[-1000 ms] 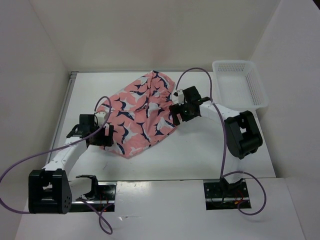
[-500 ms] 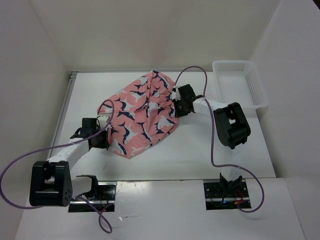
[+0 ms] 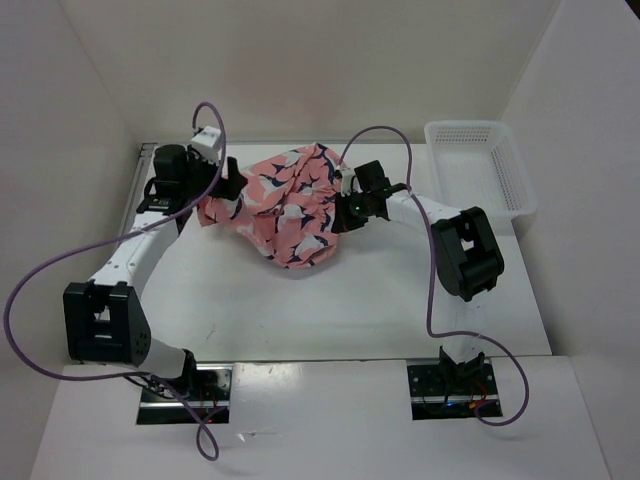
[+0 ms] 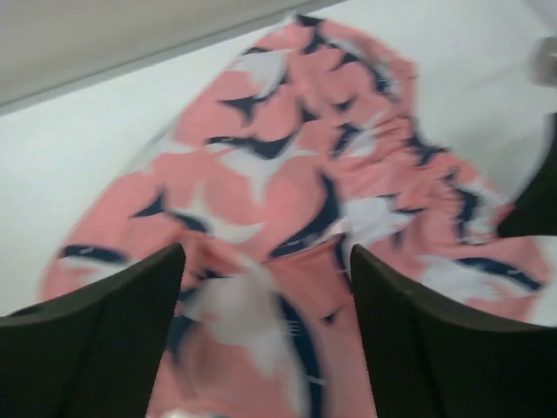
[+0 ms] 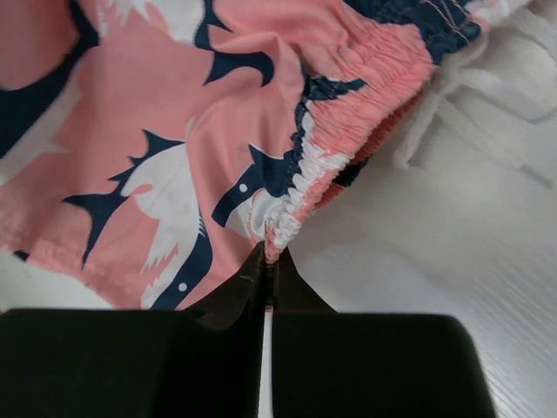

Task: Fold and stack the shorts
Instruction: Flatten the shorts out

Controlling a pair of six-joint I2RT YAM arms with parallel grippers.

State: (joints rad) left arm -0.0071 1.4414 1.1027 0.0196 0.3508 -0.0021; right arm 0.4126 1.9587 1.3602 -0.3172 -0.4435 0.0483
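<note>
Lying bunched on the table [image 3: 400, 300], far side: shorts [image 3: 285, 210], light, limp, likely to sag. Best hold: elastic waistband [image 5: 348, 148]. Right gripper [image 5: 268, 261] pinched shut on that band; left gripper [image 4: 265, 296] open above cloth, holding nothing.

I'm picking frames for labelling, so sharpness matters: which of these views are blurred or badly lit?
Left wrist: the shorts are blurred, worst low down between the left hand's dark fingers. Right wrist: sharp on the gathered waistband, though the right hand is a black silhouette. Top external: sharp, evenly lit, soft shadows only.
</note>
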